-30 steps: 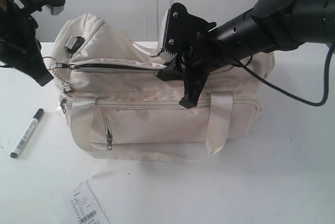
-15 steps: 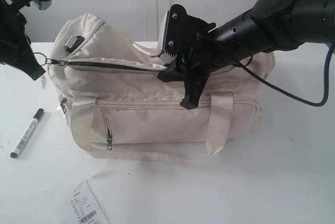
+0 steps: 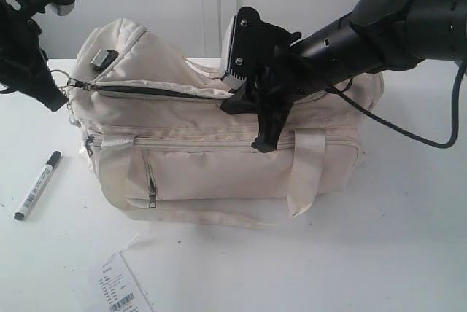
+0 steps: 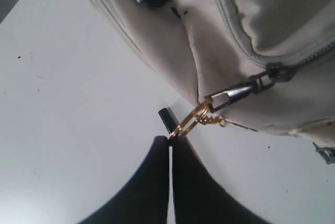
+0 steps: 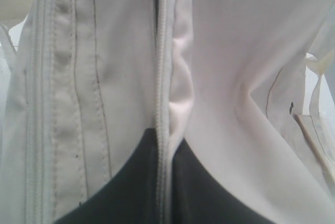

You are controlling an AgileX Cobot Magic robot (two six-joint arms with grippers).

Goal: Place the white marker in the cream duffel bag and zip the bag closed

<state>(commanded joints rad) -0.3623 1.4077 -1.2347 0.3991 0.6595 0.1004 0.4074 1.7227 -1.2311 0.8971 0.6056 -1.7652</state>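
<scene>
Nearest: paper tag (image 3: 117,290) on table (image 3: 408,254), not needed. Next, white marker (image 3: 38,184) lain flat on table, left of cream duffel bag (image 3: 219,173), apart from it; not yet bagged. Mid-bag, right gripper (image 5: 166,135) clamped shut on fabric fold beside top zipper (image 3: 160,94); bag judged steadied against pull. At bag's left end, left gripper (image 4: 169,141) pinched shut on gold ring (image 4: 184,124) of zip pull (image 4: 241,90); dark slit seen along zipper, so opening judged the step in hand.

To my left, the white marker (image 3: 36,186) lies flat, apart from the upright cream duffel bag (image 3: 219,166), its top zipper (image 3: 160,93) partly open.
</scene>
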